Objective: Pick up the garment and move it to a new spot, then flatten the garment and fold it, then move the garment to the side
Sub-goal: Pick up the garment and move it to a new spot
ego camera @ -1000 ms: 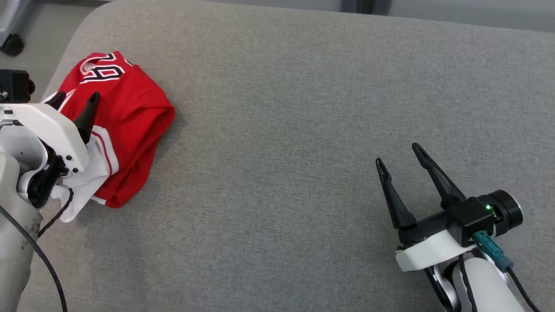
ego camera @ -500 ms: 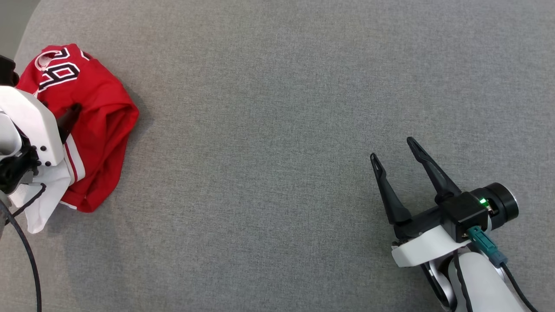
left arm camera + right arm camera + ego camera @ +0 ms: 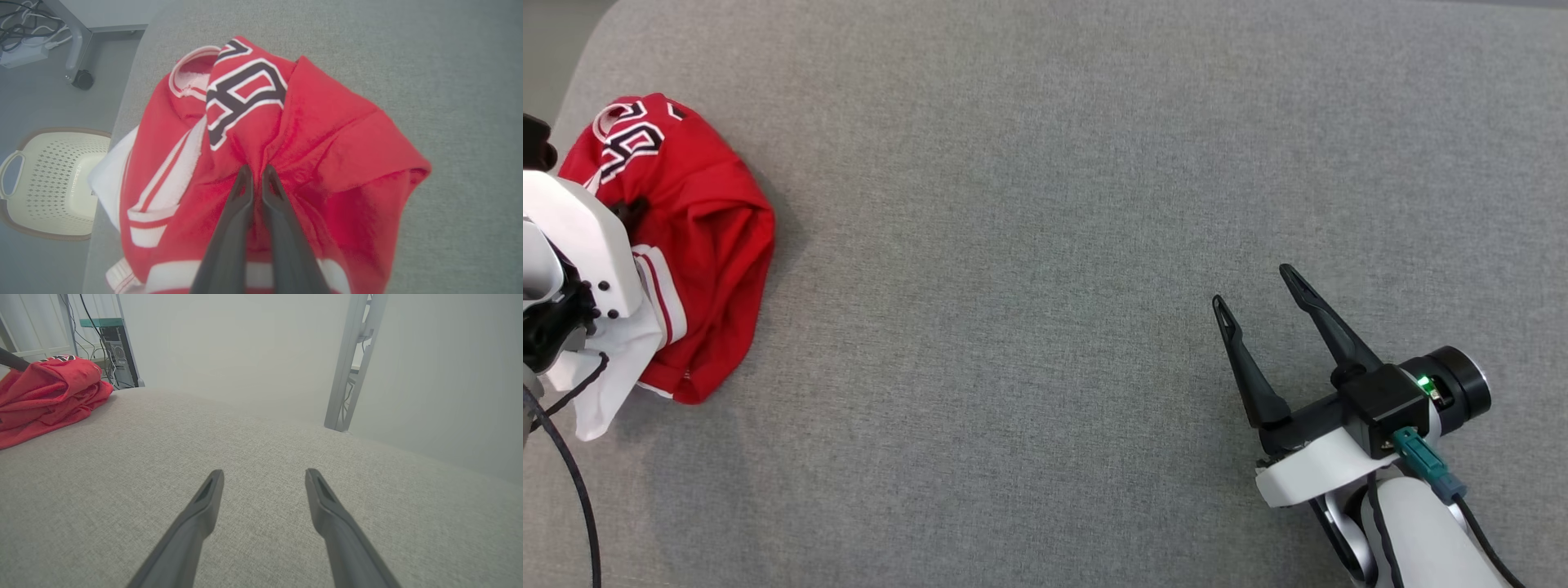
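Red jersey (image 3: 711, 237) lies crumpled at the left edge of the grey fabric surface (image 3: 1045, 245). My left gripper (image 3: 256, 170) is pinched onto a central fold (judged soft, light, liable to sag; grip stacked layers). My right gripper (image 3: 1252, 286) stands wide, well apart

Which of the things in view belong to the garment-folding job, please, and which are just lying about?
Job: red garment; left gripper, jaws shut on it; right gripper, jaws open; grey surface under it.
Lying about: white basket; cables; caster wheel.
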Robot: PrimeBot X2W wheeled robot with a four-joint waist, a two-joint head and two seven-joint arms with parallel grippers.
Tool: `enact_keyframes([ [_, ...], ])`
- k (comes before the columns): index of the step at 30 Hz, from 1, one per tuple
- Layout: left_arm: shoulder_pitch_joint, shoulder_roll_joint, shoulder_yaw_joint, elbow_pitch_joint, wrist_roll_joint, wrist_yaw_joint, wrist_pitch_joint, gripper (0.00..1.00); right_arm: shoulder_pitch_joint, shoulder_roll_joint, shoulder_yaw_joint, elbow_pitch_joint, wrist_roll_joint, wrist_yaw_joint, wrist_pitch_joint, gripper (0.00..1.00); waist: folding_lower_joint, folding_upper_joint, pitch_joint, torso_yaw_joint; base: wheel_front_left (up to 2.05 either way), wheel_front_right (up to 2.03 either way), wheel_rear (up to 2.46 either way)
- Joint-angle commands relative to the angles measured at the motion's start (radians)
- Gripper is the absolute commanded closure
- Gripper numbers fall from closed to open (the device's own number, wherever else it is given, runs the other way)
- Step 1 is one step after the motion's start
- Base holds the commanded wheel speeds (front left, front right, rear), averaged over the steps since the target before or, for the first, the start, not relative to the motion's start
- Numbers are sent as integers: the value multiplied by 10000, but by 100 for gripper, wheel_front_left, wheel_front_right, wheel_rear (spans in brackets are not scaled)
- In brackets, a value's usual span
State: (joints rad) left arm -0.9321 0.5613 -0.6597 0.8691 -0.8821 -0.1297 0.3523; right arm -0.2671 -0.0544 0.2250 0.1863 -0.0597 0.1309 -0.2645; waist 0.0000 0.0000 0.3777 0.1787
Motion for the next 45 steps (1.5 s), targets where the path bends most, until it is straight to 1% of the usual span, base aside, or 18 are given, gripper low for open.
enact_keyframes([
  [1,-54,-7,47,15,-135,-3,-416,100,47,-26,-35,52,15,-3,-4,0,0,0,-158,29,0,0,0],
  [6,189,-173,139,-41,-354,-3,-1879,100,244,-25,-121,183,67,-3,-6,0,0,0,-745,127,0,0,0],
  [15,370,-392,402,155,-524,-4,-4177,100,807,-7,-136,393,211,-3,-4,0,0,0,-2086,321,0,0,0],
  [22,605,-626,567,-339,-561,-4,-5819,100,1225,5,-321,428,337,-3,-6,0,0,0,-2986,307,0,0,0],
  [25,667,-739,732,-616,-518,-4,-6043,100,1316,11,-385,422,370,-3,-6,0,0,0,-3202,267,0,0,0],
  [28,845,-961,1067,-1223,-321,72,-6166,100,1469,9,-524,399,396,-3,-6,0,0,0,-3494,164,0,0,0],
  [32,1405,-1303,1954,-2571,220,243,-6175,100,1627,15,-700,355,421,-3,-4,0,0,0,-3785,-73,0,0,0],
  [35,1944,-1651,2460,-3545,695,276,-6170,100,1692,14,-839,296,413,-3,-6,0,0,0,-3909,-335,0,0,0],
  [40,2625,-2247,2908,-4805,1362,224,-6171,100,1661,15,-1101,218,313,-3,-6,0,0,0,-3963,-965,0,0,0],
  [45,2945,-2787,2899,-5578,1901,133,-6172,100,1549,13,-1352,135,191,-3,-6,0,0,0,-3897,-1846,0,0,0],
])
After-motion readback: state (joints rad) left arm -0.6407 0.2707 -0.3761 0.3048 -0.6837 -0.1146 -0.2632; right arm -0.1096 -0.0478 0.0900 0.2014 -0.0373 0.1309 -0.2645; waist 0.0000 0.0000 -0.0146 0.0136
